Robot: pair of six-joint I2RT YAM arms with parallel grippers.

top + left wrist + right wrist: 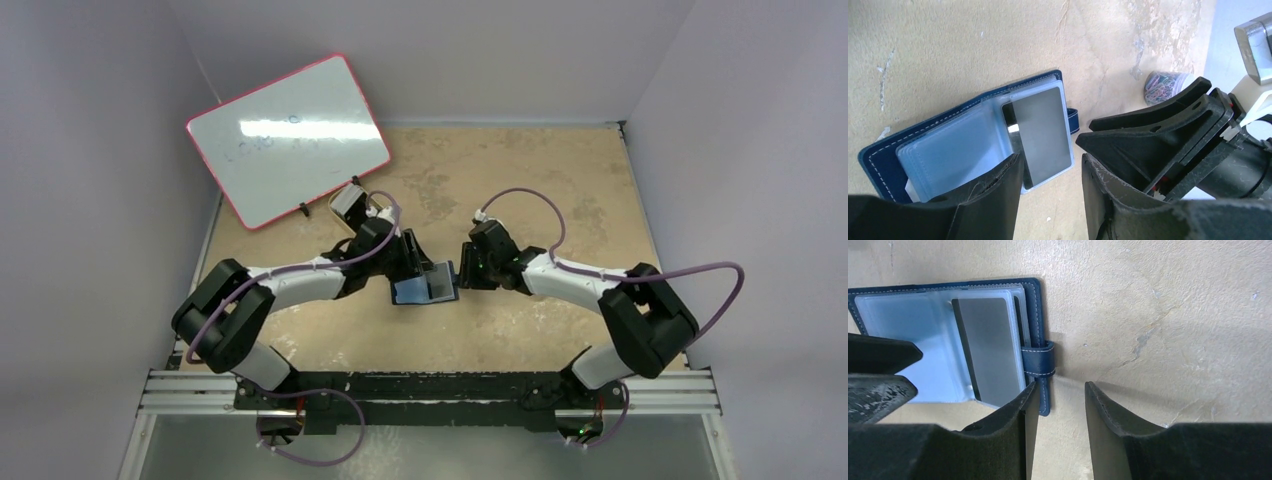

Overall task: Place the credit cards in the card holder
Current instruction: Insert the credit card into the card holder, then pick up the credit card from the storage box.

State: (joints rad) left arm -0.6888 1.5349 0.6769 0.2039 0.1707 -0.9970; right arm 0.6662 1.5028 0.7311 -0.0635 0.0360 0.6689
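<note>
One navy-blue bifold card holder [408, 292] with light-blue glossy inner pockets lies opened flat on the tan desk [560, 180], midway between the two arms. Its long axis runs left to right across the desk, and its snap-button tab [1039, 360] points toward the right arm. One thin grey rectangular credit card [988, 350] rests on the tab-side half, its long axis parallel to the fold and crosswise to the holder's length, slightly skewed against the pocket edges. Whether it sits inside a pocket or on top cannot be told. A darker strip borders one long side of the card. On the left gripper [1050, 165] the fingers stand moderately apart above the end of the card nearest them, gripping nothing. On the right gripper [1060, 387] the fingers stand apart, straddling the holder's tab-side edge, with bare desk in the gap. A pink-framed whiteboard [290, 140] sits at the far left, and a clear tub of coloured paper clips [1164, 85] stands beyond the holder.
</note>
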